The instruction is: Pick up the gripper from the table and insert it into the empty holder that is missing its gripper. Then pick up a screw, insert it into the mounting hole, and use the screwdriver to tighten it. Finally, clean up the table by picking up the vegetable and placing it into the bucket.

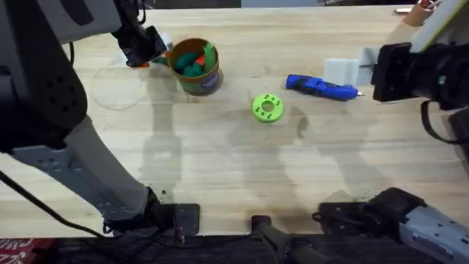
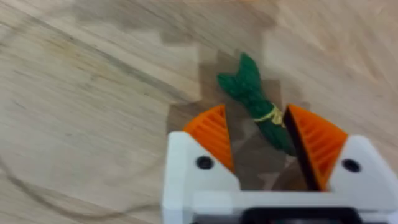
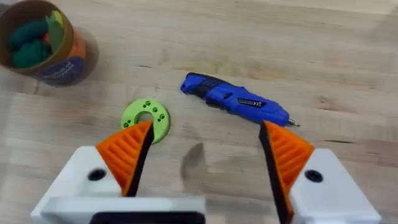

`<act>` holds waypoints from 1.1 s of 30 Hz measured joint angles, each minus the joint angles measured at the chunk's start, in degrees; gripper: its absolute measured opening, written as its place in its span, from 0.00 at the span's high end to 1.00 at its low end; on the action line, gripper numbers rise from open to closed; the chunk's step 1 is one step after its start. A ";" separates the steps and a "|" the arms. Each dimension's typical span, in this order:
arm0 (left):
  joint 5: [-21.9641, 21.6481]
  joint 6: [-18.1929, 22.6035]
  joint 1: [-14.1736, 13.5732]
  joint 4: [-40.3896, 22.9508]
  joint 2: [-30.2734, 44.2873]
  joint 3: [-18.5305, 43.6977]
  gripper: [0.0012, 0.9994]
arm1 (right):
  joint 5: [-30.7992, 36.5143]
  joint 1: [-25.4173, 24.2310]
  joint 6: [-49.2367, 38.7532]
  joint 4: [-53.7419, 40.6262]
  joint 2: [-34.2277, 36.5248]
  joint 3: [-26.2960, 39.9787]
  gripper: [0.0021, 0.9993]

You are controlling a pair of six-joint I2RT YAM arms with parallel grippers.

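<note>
Overhead: the left arm reaches far across to the back left of the table, its gripper [image 1: 143,50] low just beside the bucket [image 1: 196,66]. The bucket already holds green and orange pieces. The green ring with holes [image 1: 267,107] lies near the table's middle; the screwdriver [image 1: 321,87] lies to its right, silver tip pointing right. The right arm hangs at the right edge, large and dark, its fingers not readable from here. I see no holder or screw that I can name with confidence; a pale block [image 1: 341,70] behind the screwdriver is too vague to identify.

Left wrist view: orange ribbed pads [image 2: 211,134] spread, with the vegetable [image 2: 258,102] lying on the wood between them, its green end sticking out ahead. It sits close against one pad, apart from the other. The pads are not yet pressed onto it. The part of it nearest the camera is hidden behind a finger.

Right wrist view: the right gripper [image 3: 208,146] spread wide, holding nothing, above bare wood, with ring, screwdriver and bucket beyond it.

Judgement: the clean-up step is in hand, the pick of the vegetable. The next move calls for centring slightly, closing on the piece, lifting, and a short carry to the bucket. Off-centre grip could roll it.
</note>
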 joint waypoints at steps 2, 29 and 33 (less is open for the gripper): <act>-0.21 0.71 -0.19 0.01 0.24 0.00 0.55 | 0.00 0.00 0.00 0.00 0.07 0.00 0.01; 2.64 0.34 1.28 -5.21 -16.45 -0.28 0.99 | 0.02 0.00 0.00 0.00 0.07 0.00 0.01; 3.91 0.32 0.87 -7.13 -20.23 -0.28 0.99 | 0.00 0.00 0.00 0.00 0.07 0.00 0.01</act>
